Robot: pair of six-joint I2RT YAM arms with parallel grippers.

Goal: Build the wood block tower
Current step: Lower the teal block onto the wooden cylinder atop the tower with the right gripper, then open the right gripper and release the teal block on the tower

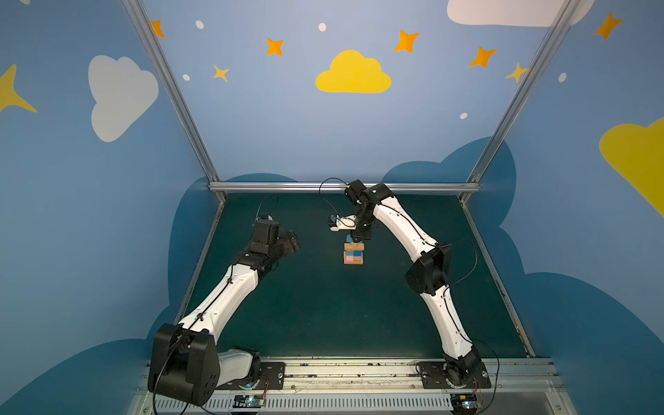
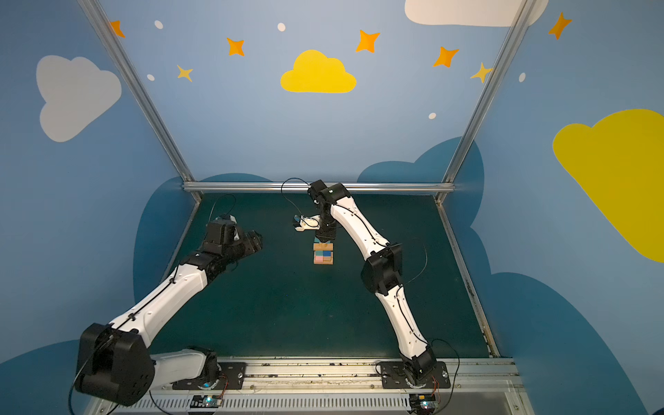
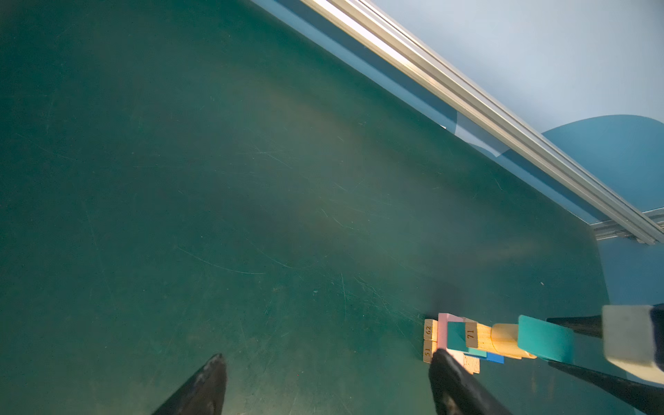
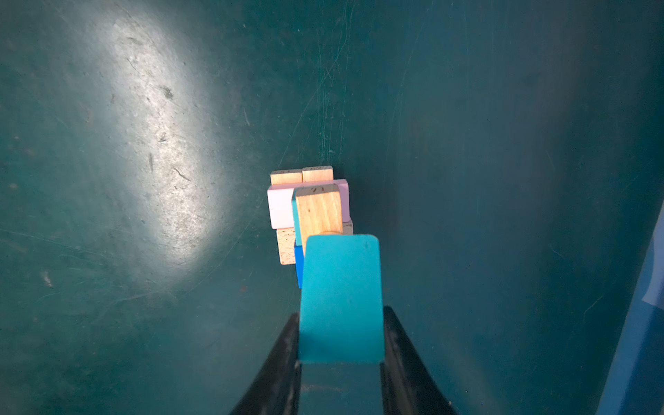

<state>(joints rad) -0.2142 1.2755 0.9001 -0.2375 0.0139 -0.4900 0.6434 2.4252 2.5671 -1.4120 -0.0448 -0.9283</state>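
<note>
While the right gripper [image 4: 341, 318] stands straight above the wood block tower [image 1: 354, 253], you have its two black fingers pressed against both sides of the teal house-shaped piece [image 4: 339, 287], closed on it. That piece sits on the tan cylinder [image 3: 505, 336] at the very top of the stack. Your left gripper [image 3: 327, 373] hangs over the left part of the mat, well apart from the tower in both top views, with its fingers spread wide and nothing between them.

Count the tower and you get one teal house-shaped piece, one tan cylinder, one pink bar [image 3: 442, 332], one teal cube [image 3: 455, 336], one blue cube [image 3: 494, 358], and three tan bars you can tell by their numbers. Two lie side by side at the base, with end faces reading 62 [image 3: 428, 330] and 51 [image 3: 427, 351]. The third, right under the cylinder, reads 71 [image 3: 470, 332].

The tower stands near the back middle of a dark green mat [image 1: 323, 305], which is scuffed and scratched, with a bright patch of light beside the blocks in the right wrist view. Around you are blue walls painted with white, yellow and darker blue clouds and orange and yellow stars. Aluminium rails [image 1: 341, 187] run along the back edge and up the corners.
</note>
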